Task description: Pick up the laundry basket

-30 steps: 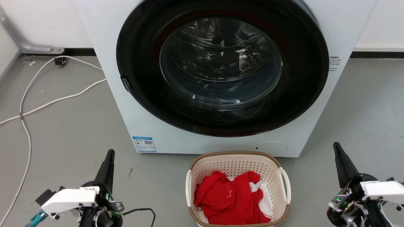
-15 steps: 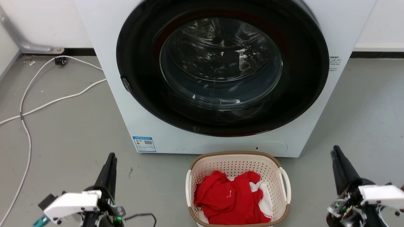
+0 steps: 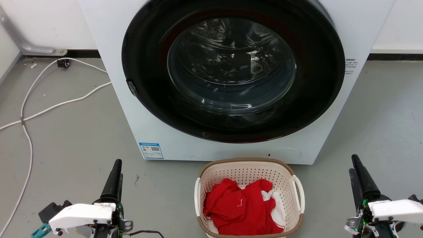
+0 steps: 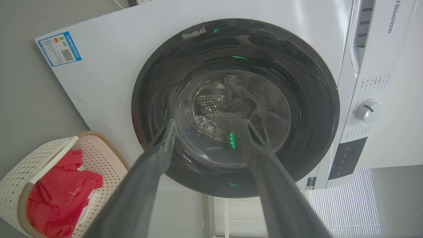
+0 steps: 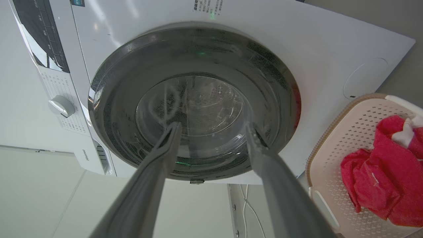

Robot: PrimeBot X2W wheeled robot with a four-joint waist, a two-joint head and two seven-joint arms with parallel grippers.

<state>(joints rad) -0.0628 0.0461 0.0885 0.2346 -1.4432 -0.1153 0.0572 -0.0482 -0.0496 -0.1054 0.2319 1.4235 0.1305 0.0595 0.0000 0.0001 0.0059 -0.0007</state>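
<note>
The laundry basket [image 3: 246, 172] sits on the grey floor [image 3: 66, 148] at 6 o'clock in the head view, just in front of the white front-loading washing machine [image 3: 109, 39] and slightly right of its middle. The basket stands upright, with its brown woven-look rim facing up. One white loop handle [image 3: 197, 195] is at its 9 o'clock side and the other [image 3: 299, 195] at its 3 o'clock side. Inside lies a crumpled red garment [image 3: 238, 208] with a white cloth [image 3: 279, 208] showing under it toward 3 o'clock.

The left end effector [image 3: 116, 165] is at 7 o'clock in the head view, well apart from the basket at the basket's 9 o'clock. Its dark fingers point toward 12 o'clock. In the left wrist view its two fingers [image 4: 158, 158] are spread wide, with nothing between them, and the basket is at 8 o'clock.

The right end effector [image 3: 353, 163] is at 5 o'clock in the head view, well apart from the basket at its 3 o'clock. It too points toward 12 o'clock. In the right wrist view its fingers [image 5: 264, 158] are parted wide and hold nothing, with the basket at 4 o'clock.

The washer's round glass door [image 3: 231, 66] is closed, and the metal drum shows behind it. A blue label [image 3: 151, 150] is stuck at the 7 o'clock corner of the washer's front. A white cable [image 3: 49, 107] trails over the floor at 9 o'clock.
</note>
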